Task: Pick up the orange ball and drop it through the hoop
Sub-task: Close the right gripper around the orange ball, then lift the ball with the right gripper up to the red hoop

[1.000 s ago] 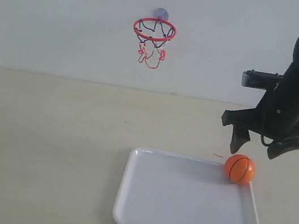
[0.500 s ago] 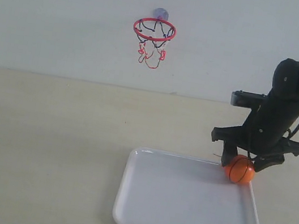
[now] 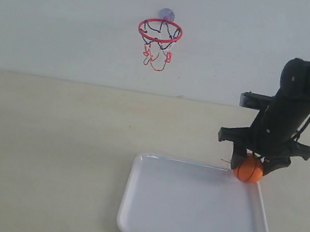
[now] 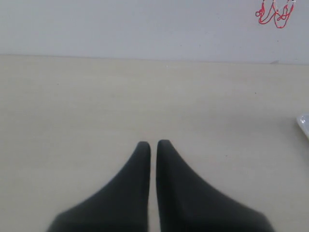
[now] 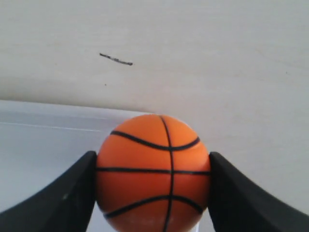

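Exterior view: the right gripper is clamped around the orange ball at the white tray's one-o'clock corner. The hoop hangs on the wall, toward eleven o'clock from the tray.

Left wrist view: the left gripper is closed to a thin slit with nothing between its tips, above bare table.

Right wrist view: both fingers press the ball's sides at the tray's edge.
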